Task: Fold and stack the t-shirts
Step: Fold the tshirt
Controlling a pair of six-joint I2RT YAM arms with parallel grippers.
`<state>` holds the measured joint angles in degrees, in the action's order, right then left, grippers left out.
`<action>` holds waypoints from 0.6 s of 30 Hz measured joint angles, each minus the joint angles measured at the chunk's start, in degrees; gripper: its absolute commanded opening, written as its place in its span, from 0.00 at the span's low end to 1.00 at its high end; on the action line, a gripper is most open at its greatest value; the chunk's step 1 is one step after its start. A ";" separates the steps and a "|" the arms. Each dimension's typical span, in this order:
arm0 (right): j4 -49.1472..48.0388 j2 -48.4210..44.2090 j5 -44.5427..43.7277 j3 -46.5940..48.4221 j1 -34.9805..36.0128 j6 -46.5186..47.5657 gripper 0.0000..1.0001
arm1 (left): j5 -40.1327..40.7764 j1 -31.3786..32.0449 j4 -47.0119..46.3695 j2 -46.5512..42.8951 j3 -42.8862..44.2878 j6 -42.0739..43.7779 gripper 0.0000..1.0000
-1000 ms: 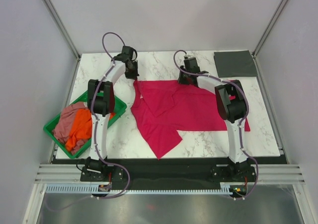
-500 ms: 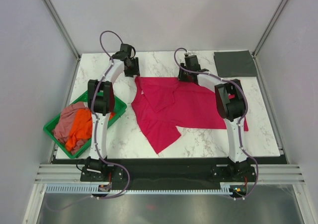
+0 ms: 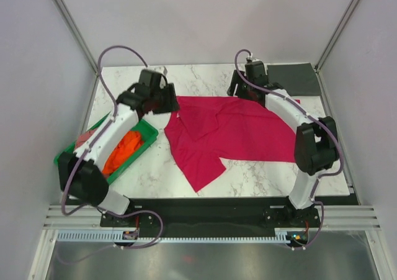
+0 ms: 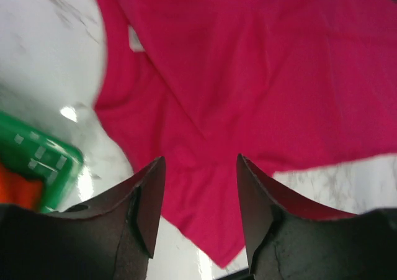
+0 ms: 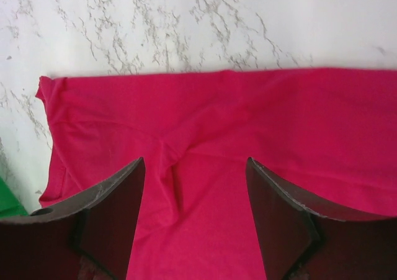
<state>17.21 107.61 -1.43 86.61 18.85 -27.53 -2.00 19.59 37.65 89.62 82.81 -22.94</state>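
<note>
A crimson-red t-shirt (image 3: 239, 131) lies spread on the marble table, its far edge straight and a flap reaching toward the front (image 3: 198, 174). My left gripper (image 3: 164, 101) hovers over the shirt's left end, open and empty; the left wrist view shows the red cloth (image 4: 248, 75) below my left gripper (image 4: 200, 168). My right gripper (image 3: 247, 89) stands open above the shirt's far edge, and the right wrist view shows the cloth (image 5: 260, 125) below my right gripper (image 5: 195, 171). A folded dark grey t-shirt (image 3: 299, 78) lies at the back right. The orange t-shirt (image 3: 121, 153) and the pink one (image 3: 84, 138) sit in the tray.
The green plastic tray (image 3: 147, 131) stands at the left edge of the table, partly under my left arm; its corner (image 4: 43, 159) shows in the left wrist view. White side walls close in the table left and right.
Both grippers have opened and let go of the red shirt's far edge. The arms have lifted and swung outward, and the shirt now lies flatter.
</note>
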 measured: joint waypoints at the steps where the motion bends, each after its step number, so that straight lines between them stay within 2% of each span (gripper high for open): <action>1: 0.31 -1.62 -0.20 -1.53 0.00 -0.37 0.76 | -0.09 2.73 0.11 -3.65 -4.39 -2.01 0.55; 4: 1.20 -6.08 -1.07 -6.78 -0.02 -1.18 0.77 | -0.81 10.99 0.90 -10.23 -16.52 -7.56 0.52; 8: 2.45 -10.10 -1.49 -12.76 -0.17 -1.20 0.77 | -0.59 21.46 3.63 -11.10 -27.56 -12.74 0.51; 12: 3.56 -14.93 -1.44 -18.12 -0.55 -1.14 0.77 | 0.57 30.58 4.74 -12.31 -31.08 -16.59 0.51; 18: 3.72 -21.99 -1.40 -23.21 -1.62 -1.11 0.77 | 2.60 39.39 3.37 -9.90 -31.47 -22.60 0.50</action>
<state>20.93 85.62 -2.83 63.40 17.23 -28.64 0.60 58.98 41.01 79.72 51.33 -45.54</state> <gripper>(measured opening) 0.767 0.501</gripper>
